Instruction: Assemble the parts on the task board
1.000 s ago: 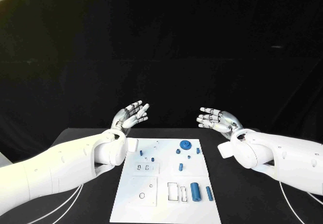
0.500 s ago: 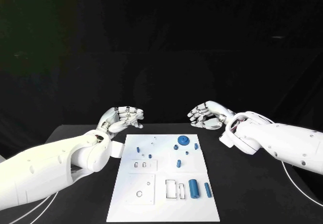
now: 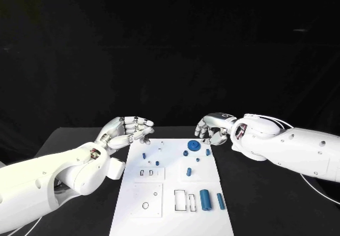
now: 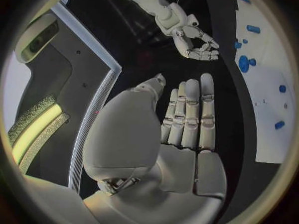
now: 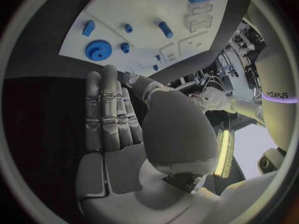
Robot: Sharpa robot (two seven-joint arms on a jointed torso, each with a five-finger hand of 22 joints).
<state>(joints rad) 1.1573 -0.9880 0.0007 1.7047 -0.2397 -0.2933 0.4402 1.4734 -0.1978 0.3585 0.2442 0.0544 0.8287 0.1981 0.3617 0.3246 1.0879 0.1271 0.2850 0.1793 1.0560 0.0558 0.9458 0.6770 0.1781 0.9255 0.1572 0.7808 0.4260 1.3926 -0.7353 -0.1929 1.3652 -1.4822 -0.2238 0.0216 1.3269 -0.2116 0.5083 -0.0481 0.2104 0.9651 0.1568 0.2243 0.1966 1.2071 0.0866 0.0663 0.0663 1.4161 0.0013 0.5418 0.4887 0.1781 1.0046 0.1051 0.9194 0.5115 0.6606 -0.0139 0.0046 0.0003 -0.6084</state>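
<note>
The white task board (image 3: 170,189) lies in the middle of the black table. A blue gear (image 3: 193,144) sits near its far edge among several small blue pieces, with a large blue cylinder (image 3: 205,199) and a thinner one (image 3: 220,200) at the near right. My left hand (image 3: 131,129) hovers at the board's far left corner and holds nothing. My right hand (image 3: 212,129) hangs over the far right corner by the gear, also holding nothing. In the wrist views the left hand (image 4: 181,129) and right hand (image 5: 118,119) have their fingers stretched side by side.
Bare black table (image 3: 276,201) lies on both sides of the board. Several rectangular slots (image 3: 185,200) and a white inset plate (image 3: 149,199) mark the board's near half. The left wrist view shows the gear (image 4: 244,63) beside the right hand (image 4: 193,42).
The right hand has come down and the left has risen, both moving inward to the board's far corners. Their fingers, spread apart and raised a second ago, have drawn together. No part has moved.
</note>
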